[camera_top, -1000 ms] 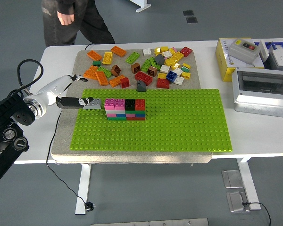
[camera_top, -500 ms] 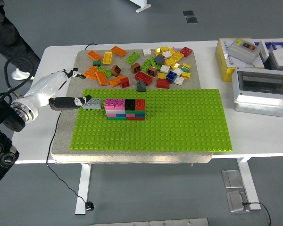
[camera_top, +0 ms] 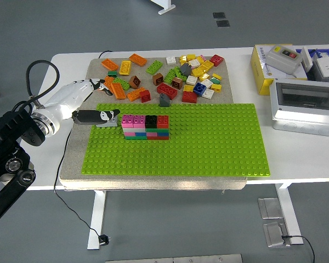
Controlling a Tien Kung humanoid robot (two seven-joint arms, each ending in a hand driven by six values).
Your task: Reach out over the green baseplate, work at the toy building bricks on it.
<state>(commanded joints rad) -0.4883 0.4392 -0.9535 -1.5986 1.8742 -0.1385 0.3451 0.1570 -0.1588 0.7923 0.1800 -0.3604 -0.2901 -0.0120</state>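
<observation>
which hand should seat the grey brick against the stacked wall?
Left. The left hand already reaches in over the green baseplate, with the grey brick under its fingertips, beside the brick wall. The right hand is out of view.

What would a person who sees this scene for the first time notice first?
The eye goes first to the large green baseplate covering most of the mat, with a small wall of pink, black, red and green bricks built near its left end. The robot's left hand reaches in from the left, its lower finger over a grey brick right beside that wall. Behind the baseplate lies a bright pile of loose bricks.
</observation>
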